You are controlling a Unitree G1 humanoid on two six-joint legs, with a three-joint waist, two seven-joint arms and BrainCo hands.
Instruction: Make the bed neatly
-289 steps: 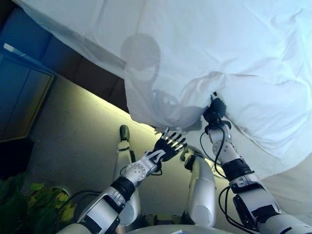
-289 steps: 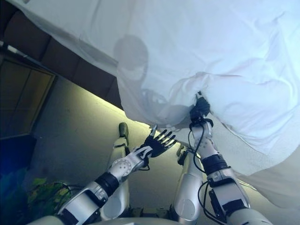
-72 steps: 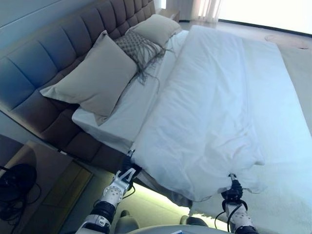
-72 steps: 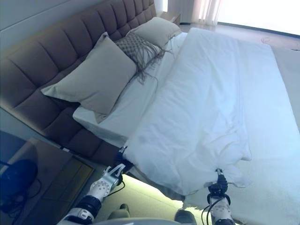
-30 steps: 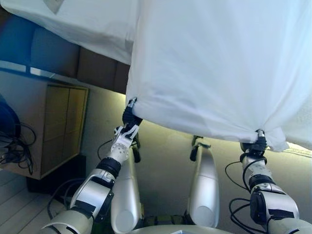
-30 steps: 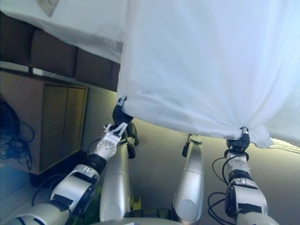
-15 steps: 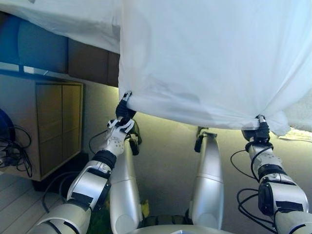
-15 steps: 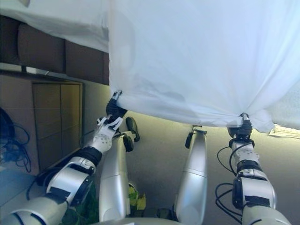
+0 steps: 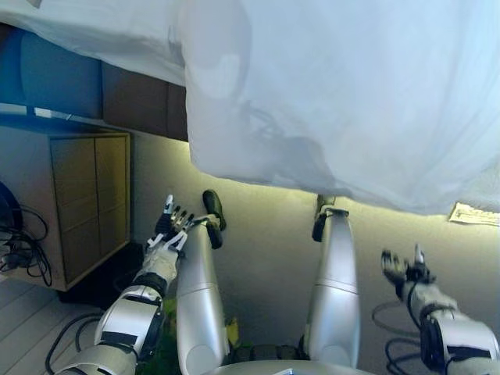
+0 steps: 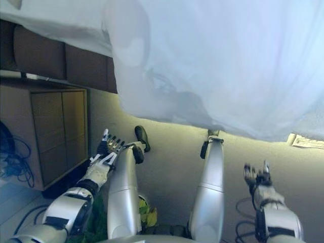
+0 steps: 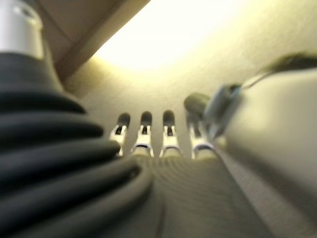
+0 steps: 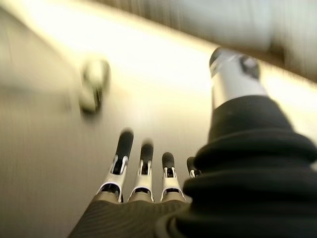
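Observation:
The white duvet hangs over the bed's near edge and fills the upper part of both eye views, its lower hem loose and free of both hands. My left hand is below the hem at the lower left, open with straight fingers and holding nothing. My right hand is low at the right, also open and empty. In the left wrist view my left hand's fingers point straight out over the carpet. In the right wrist view my right hand's fingers are spread straight.
A wooden bedside cabinet stands at the left beside the dark padded bed frame. A lit strip glows under the bed above beige carpet. A small paper lies on the floor at the right.
Both hands have let go of the duvet's hem and dropped away from it, fingers now straight. The duvet has fallen to hang over the bed edge.

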